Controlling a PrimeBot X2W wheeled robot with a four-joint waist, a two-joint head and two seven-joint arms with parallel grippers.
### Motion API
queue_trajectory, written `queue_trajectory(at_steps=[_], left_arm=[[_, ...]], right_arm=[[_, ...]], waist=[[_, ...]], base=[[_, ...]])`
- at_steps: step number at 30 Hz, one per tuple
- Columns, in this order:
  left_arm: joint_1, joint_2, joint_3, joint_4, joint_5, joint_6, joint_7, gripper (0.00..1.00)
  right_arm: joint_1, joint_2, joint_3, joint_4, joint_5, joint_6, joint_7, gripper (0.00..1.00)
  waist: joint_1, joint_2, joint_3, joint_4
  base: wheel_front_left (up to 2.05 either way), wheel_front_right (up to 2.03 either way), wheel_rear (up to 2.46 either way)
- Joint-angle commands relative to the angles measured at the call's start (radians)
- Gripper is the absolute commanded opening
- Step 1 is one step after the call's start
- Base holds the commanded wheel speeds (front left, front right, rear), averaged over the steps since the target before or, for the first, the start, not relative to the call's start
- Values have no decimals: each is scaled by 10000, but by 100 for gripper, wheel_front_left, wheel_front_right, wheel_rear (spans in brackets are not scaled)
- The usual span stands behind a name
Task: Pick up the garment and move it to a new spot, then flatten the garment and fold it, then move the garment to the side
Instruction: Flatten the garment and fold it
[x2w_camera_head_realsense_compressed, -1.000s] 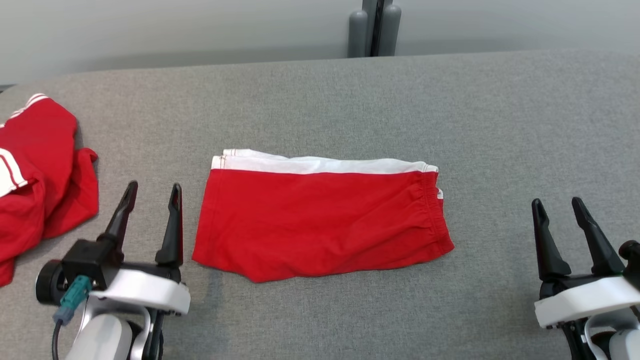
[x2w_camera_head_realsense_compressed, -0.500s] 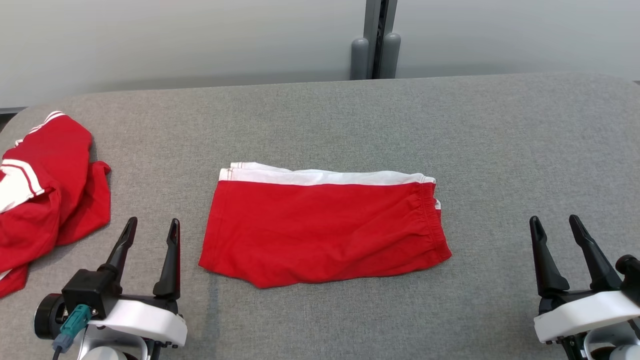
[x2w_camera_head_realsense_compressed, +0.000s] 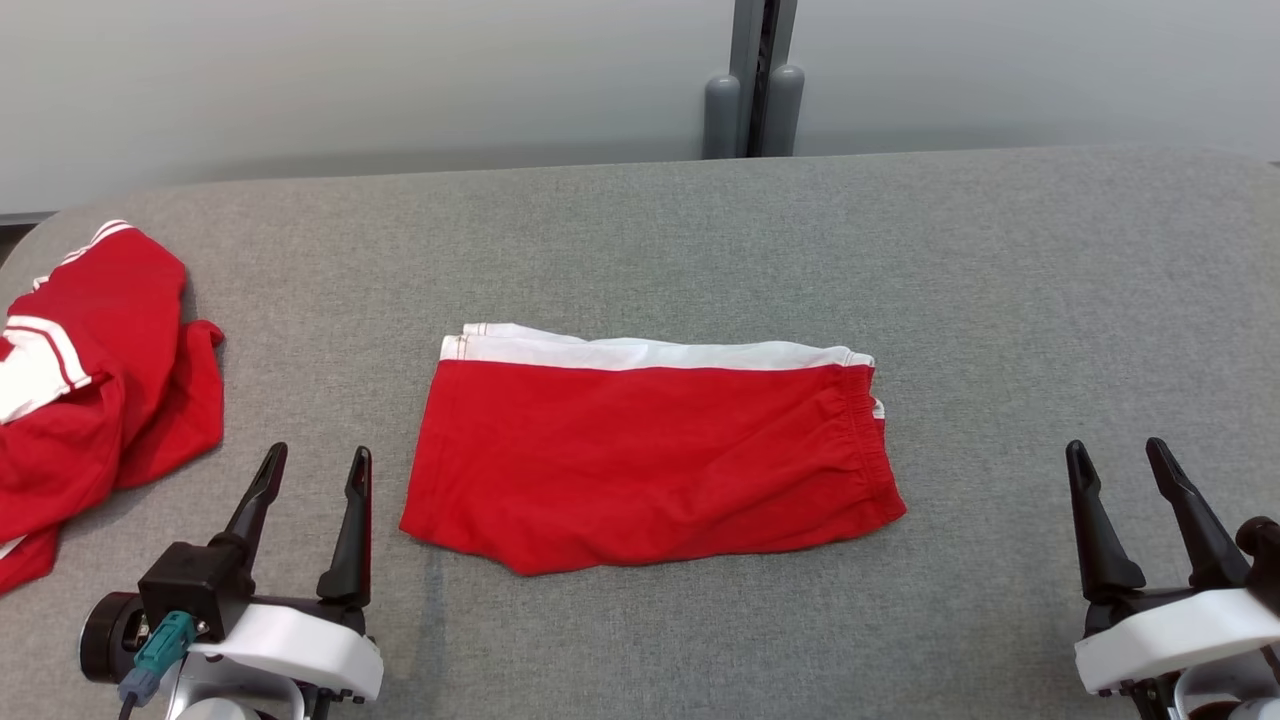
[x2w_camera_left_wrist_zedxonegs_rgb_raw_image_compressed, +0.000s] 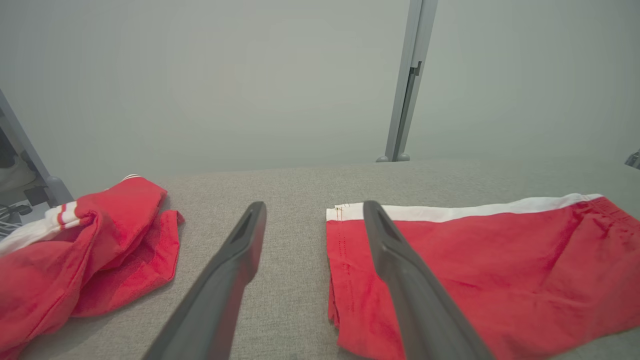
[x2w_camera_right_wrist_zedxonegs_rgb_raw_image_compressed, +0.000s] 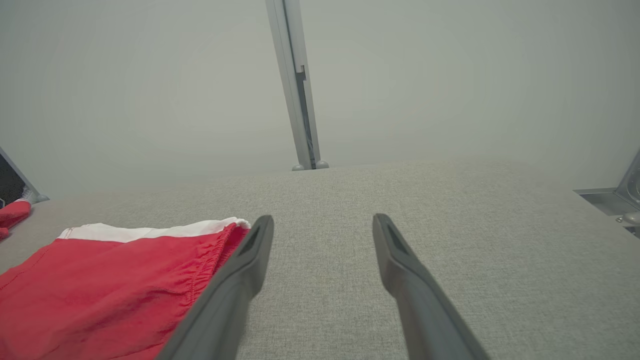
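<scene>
The garment (x2w_camera_head_realsense_compressed: 650, 460) is a pair of red shorts with a white band along the far edge, lying folded flat in the middle of the grey table (x2w_camera_head_realsense_compressed: 1000, 300). It also appears in the left wrist view as the garment (x2w_camera_left_wrist_zedxonegs_rgb_raw_image_compressed: 490, 270) and in the right wrist view as the garment (x2w_camera_right_wrist_zedxonegs_rgb_raw_image_compressed: 110, 285). My left gripper (x2w_camera_head_realsense_compressed: 317, 462) hovers open near the front left, just left of the garment's left edge, holding nothing. My right gripper (x2w_camera_head_realsense_compressed: 1116, 453) is open at the front right, well clear of the garment's right edge. In the wrist views the left gripper (x2w_camera_left_wrist_zedxonegs_rgb_raw_image_compressed: 315, 210) and right gripper (x2w_camera_right_wrist_zedxonegs_rgb_raw_image_compressed: 323, 222) have nothing between their fingers.
A second red cloth with white stripes (x2w_camera_head_realsense_compressed: 90, 390) lies crumpled at the table's left edge, also seen as the crumpled cloth (x2w_camera_left_wrist_zedxonegs_rgb_raw_image_compressed: 85, 250). A grey post (x2w_camera_head_realsense_compressed: 752, 80) stands behind the table's far edge against a pale wall. A metal fitting (x2w_camera_right_wrist_zedxonegs_rgb_raw_image_compressed: 615, 200) sits off the table's right side.
The head camera tilted, so the whole scene slid down in view. Both grippers stay open and empty; the left one sits slightly further right and lower in view. The garment has not moved.
</scene>
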Motion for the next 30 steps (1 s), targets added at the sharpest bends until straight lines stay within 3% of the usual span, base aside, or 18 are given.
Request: queue_trajectory(at_steps=[1,10,18,24,30], left_arm=[[-163,15,-15,-54,-12,30,-10,100],[-770,-164,-232,-131,94,-80,-136,100],[-1338,-501,-430,158,145,-226,-307,100],[-1536,-683,-517,490,175,-338,-394,100],[-1640,-709,-464,625,204,-363,-455,100]], right_arm=[[-39,-95,-46,-50,-110,1,62,100],[-1289,-555,1086,-1,-307,1,667,100],[-2699,-740,2407,1772,-137,1,1080,100],[-3025,-744,2308,3108,-234,1,833,100],[-2773,-578,2088,3644,-173,1,522,100]], waist=[[0,-1,29,35],[0,-1,699,647],[0,-1,1433,1232],[0,-1,1616,1400],[0,-1,1675,1254]], base=[[0,0,0],[0,0,0],[0,0,0],[0,0,0],[0,0,0]])
